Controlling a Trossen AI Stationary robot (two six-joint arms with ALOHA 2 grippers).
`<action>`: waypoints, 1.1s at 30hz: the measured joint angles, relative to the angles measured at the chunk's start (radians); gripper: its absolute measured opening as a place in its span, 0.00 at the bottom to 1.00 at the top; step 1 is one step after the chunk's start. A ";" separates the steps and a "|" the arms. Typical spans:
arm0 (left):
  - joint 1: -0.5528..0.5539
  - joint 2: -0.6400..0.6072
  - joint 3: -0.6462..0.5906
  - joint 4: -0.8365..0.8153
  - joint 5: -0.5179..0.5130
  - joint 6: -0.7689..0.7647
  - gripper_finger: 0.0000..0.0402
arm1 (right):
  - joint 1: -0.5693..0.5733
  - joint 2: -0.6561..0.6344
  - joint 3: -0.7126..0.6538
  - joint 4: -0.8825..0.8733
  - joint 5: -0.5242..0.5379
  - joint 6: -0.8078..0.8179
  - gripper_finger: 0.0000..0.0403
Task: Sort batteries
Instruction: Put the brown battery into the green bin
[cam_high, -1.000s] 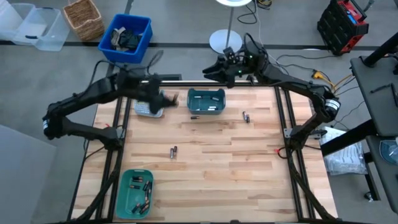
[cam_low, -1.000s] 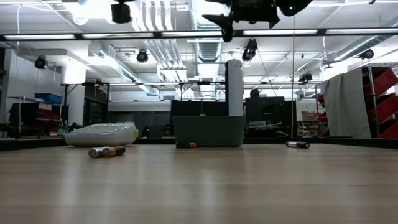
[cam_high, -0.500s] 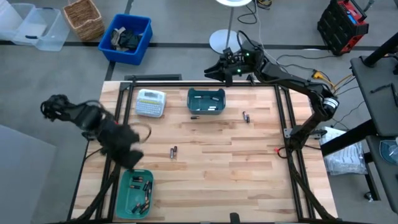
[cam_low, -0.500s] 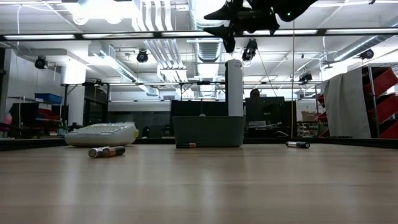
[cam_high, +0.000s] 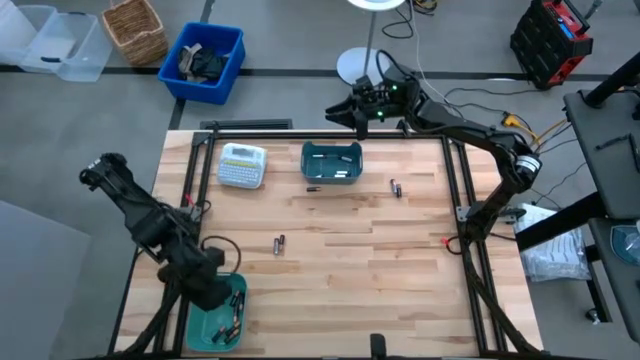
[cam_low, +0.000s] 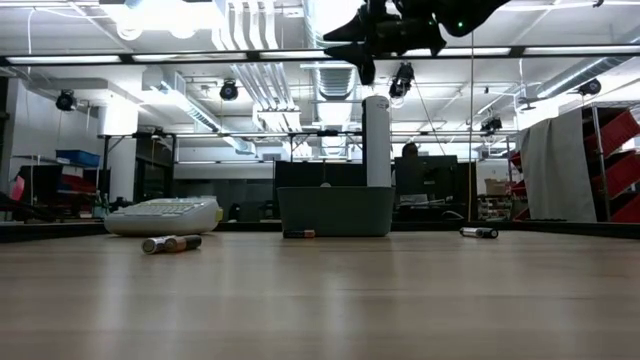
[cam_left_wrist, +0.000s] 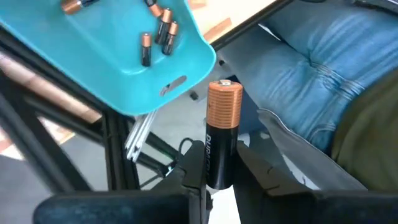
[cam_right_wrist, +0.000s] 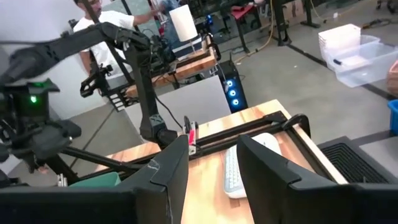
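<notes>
My left gripper (cam_high: 220, 295) hangs over the near-left teal bin (cam_high: 226, 326) and is shut on a black battery with a copper end (cam_left_wrist: 222, 124). That bin (cam_left_wrist: 124, 68) holds several batteries. Loose batteries lie on the wood: a pair (cam_high: 279, 243) at mid-table, two (cam_high: 396, 187) to the right, and one (cam_high: 313, 188) in front of the far teal bin (cam_high: 332, 163). My right gripper (cam_high: 345, 108) stands open, high over the table's far edge behind that bin, with nothing between its fingers (cam_right_wrist: 177, 168). My left gripper pinches the battery's black end (cam_left_wrist: 217, 171) between its two fingers. The battery lies along the fingers, and its copper end (cam_left_wrist: 224, 99) sticks out past their tips. It is lifted clear, beside the bin's rim in the wrist view.
A white label-maker (cam_high: 241, 165) lies at the far left of the table. Dark frame rails (cam_high: 195, 180) run along the left and right edges. Off the table at the back stand a blue crate (cam_high: 203, 62) and a lamp base (cam_high: 360, 65). Blue denim cloth (cam_left_wrist: 323, 74) shows beyond the near edge.
My left arm has swung from the label-maker at the far left toward the table's near edge, and it now hangs over the near-left bin. My right gripper has stayed high over the far edge, nearly still.
</notes>
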 joint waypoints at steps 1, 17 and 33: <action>0.000 0.000 -0.025 0.025 0.000 0.000 0.07 | 0.000 0.000 0.004 0.000 0.000 -0.007 0.32; 0.003 -0.013 -0.478 0.476 0.167 -0.216 0.09 | 0.000 0.000 0.016 -0.010 0.000 0.001 0.30; 0.004 -0.003 -0.600 0.698 0.187 -0.378 0.14 | 0.000 0.000 0.016 -0.008 0.000 0.005 0.32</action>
